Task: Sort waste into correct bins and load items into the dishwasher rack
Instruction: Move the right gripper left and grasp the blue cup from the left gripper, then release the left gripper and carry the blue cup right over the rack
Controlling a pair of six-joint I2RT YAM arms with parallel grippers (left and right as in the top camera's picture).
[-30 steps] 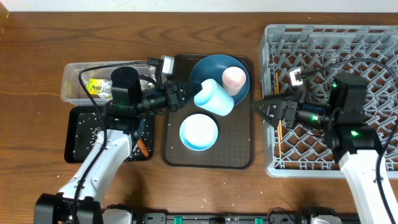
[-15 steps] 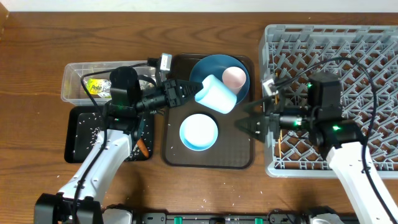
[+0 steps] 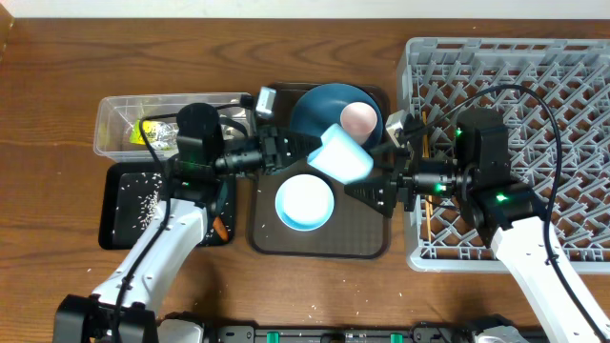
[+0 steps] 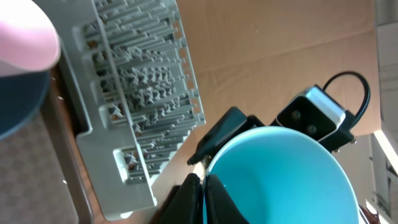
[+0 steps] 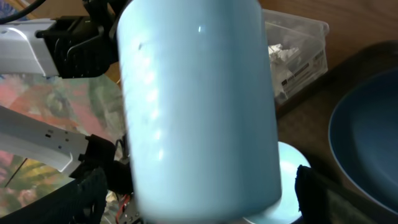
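My left gripper [image 3: 307,149] is shut on the rim of the small light-blue cup [image 3: 345,155] and holds it tilted above the brown tray. In the left wrist view the fingers [image 4: 203,194] pinch the cup's rim [image 4: 280,177]. My right gripper [image 3: 365,190] is open just right of the cup. In the right wrist view its fingers [image 5: 199,202] stand either side of the cup [image 5: 199,106], apart from it. The pinkish-white cup [image 3: 358,117] sits on the dark-blue plate [image 3: 319,103]. The light-blue bowl [image 3: 305,202] lies below it. The grey rack [image 3: 534,105] is at the right.
The brown serving tray [image 3: 362,238] holds the plate and bowl. The clear tub [image 3: 119,114] with wrappers and tissue is at the left. The black tray [image 3: 129,229] with rice grains lies below it, and an orange carrot [image 3: 218,229] is at its right edge.
My left gripper has carried the light-blue cup to the right. My right arm has moved left from the rack to beside the cup.
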